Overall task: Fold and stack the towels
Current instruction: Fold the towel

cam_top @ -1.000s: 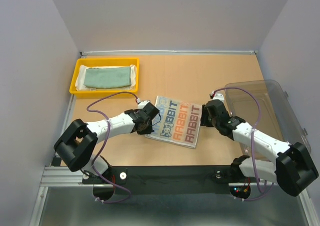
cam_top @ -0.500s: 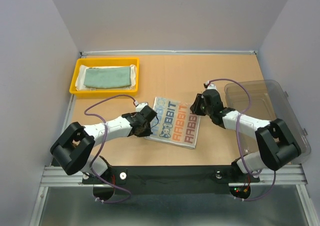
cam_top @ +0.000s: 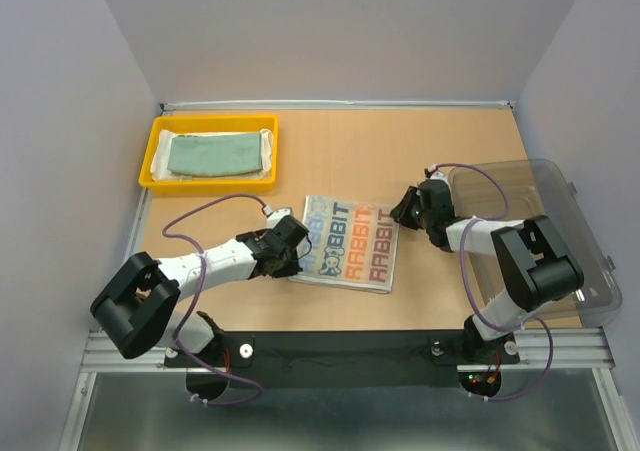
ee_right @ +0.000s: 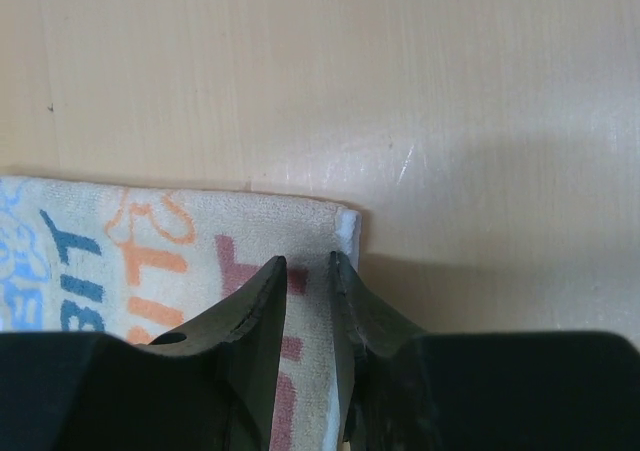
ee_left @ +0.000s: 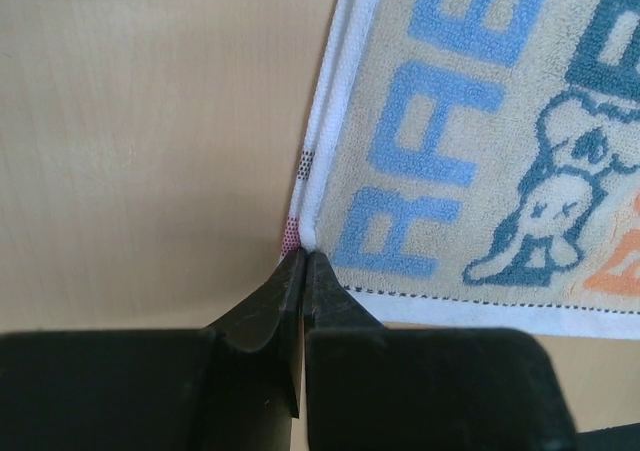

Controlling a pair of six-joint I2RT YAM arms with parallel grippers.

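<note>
The printed towel [cam_top: 352, 246] is lying flat in the middle of the table in the top view, with its letter print facing up. Its long axis is running roughly from left to right across the frame, slightly tilted down toward the right.

The left gripper [cam_top: 288, 255] is sitting at the lower left corner of this towel. In the left wrist view its jaws are pressing together, and the tips are meeting exactly on the white hem of the corner, so it is looking like a pinch on the cloth.

The right gripper [cam_top: 407, 207] is sitting at the opposite corner, the upper right one. In the right wrist view its 2 fingers [ee_right: 262, 301] are standing narrow with a small gap, and the corner of the towel is lying flat under them. Nothing is visibly nipped there yet.

So each arm is nearest to its own corner, and the 2 corners are lying on 1 diagonal, with the whole towel between the grippers. The coming fold is probably depending on the right jaws catching that corner.

A pale teal-green towel [cam_top: 213, 154] is resting folded in the yellow tray [cam_top: 153, 163] at the upper left, well apart. The clear bin [cam_top: 560, 196] is standing at the right, just beside the right gripper.
</note>
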